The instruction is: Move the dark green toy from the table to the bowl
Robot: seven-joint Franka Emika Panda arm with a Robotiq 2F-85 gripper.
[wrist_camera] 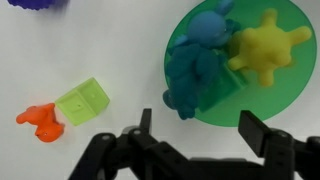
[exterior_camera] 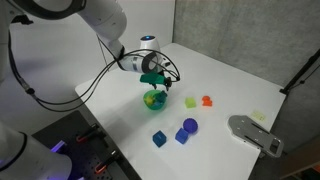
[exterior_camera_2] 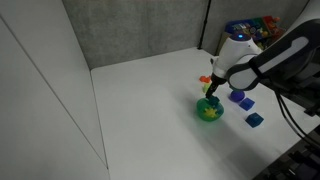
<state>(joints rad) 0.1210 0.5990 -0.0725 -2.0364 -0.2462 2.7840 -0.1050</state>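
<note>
Hovering over the bowl, your gripper has its fingers apart, gripping nothing. Dark green toy lies in the bowl against a yellow spiky toy, overlapping the rim. Lime block and orange piece sit near each other on the table.

**A robotics lab bench**

A white table stands boxed in by plain grey panels. Black cables loop off the robot arm, and what seems to be lit electronics sits below: most likely a research lab.
</note>
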